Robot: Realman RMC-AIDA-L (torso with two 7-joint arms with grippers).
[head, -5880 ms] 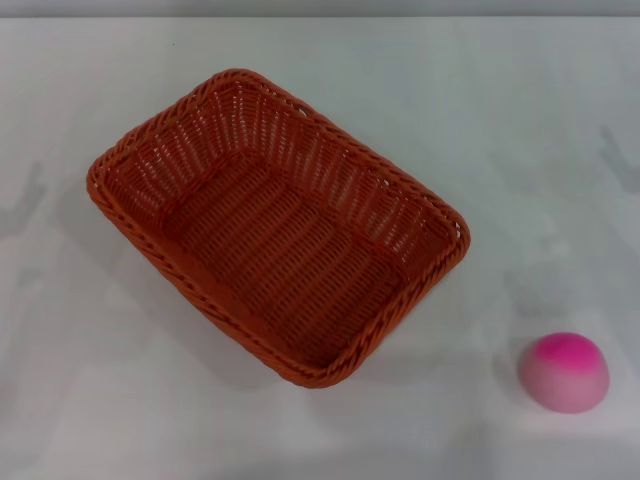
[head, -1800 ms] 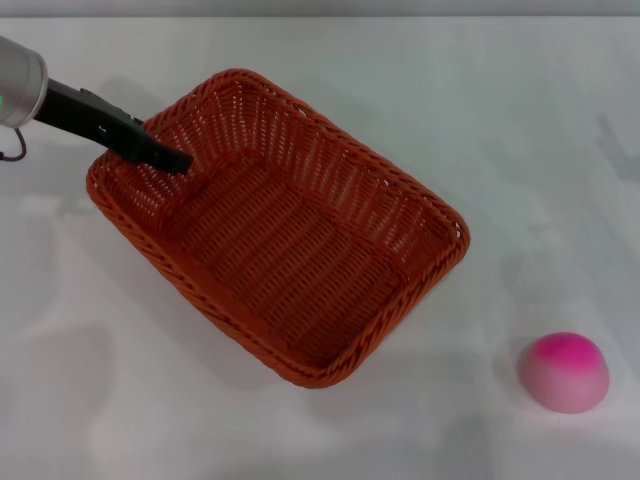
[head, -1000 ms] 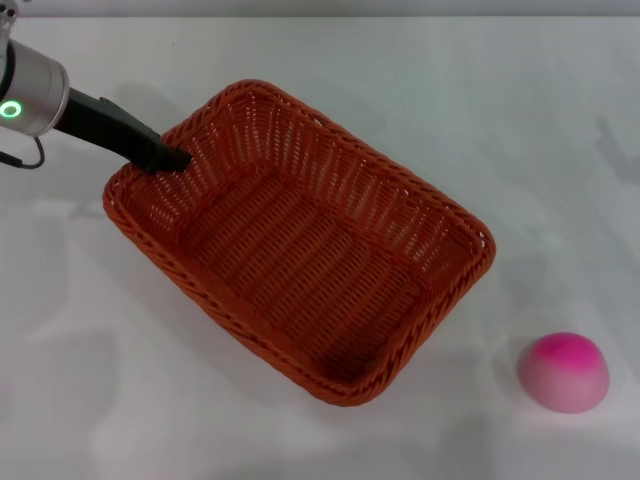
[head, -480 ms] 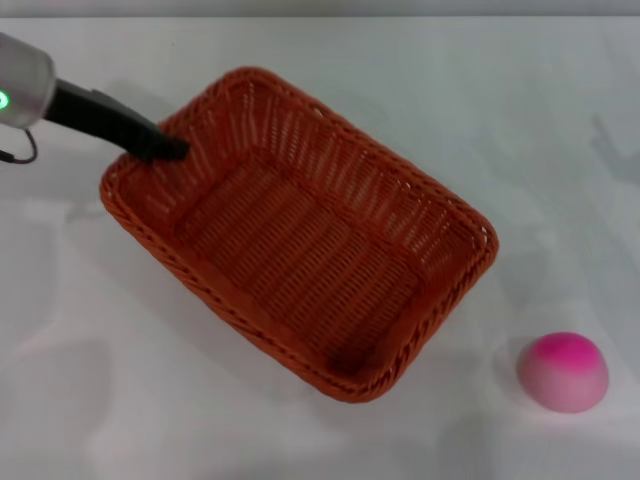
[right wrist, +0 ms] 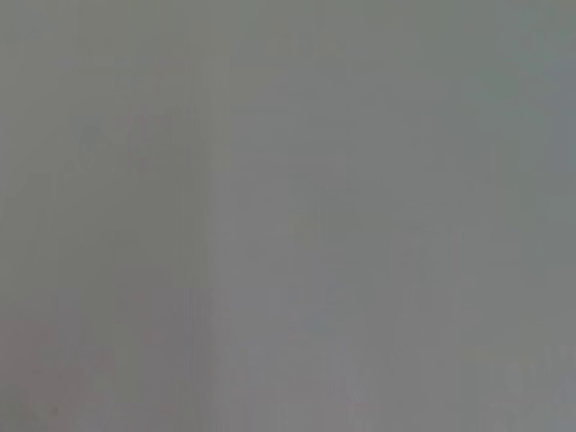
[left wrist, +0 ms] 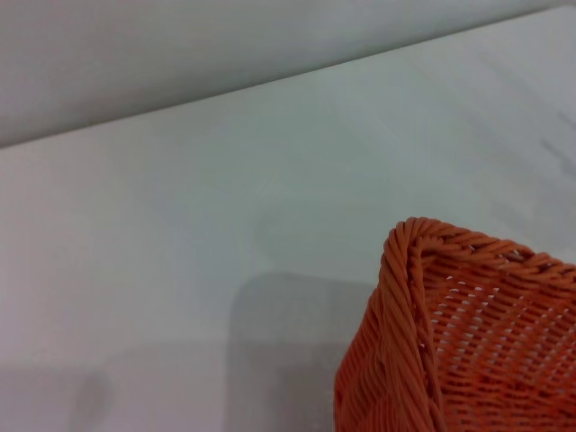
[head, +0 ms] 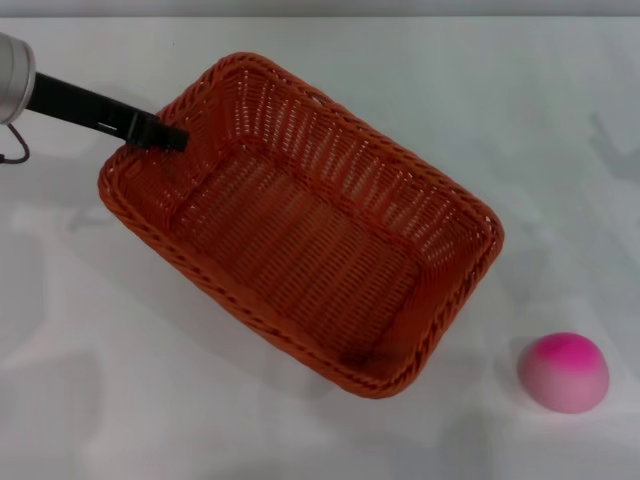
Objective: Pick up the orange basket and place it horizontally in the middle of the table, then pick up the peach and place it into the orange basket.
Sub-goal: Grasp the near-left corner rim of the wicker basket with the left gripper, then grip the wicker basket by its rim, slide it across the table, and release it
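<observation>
Your left gripper (head: pixel 172 137) pinches the basket (head: pixel 300 220) rim at its 10 o'clock corner. The basket's long axis runs 10-to-4 across the table (head: pixel 560 150); the peach (head: pixel 564 372) sits just beyond, around 4.

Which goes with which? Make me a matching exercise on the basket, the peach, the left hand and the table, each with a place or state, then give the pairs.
Things:
1. basket
2. peach
3. left hand
4. table

Places or states:
A. at the far left rim of the basket, gripping it
B. pink, alone on the table at the near right
C. empty, lying at a slant
D. white, beneath everything else

Pairs: 1-C, 2-B, 3-A, 4-D
</observation>
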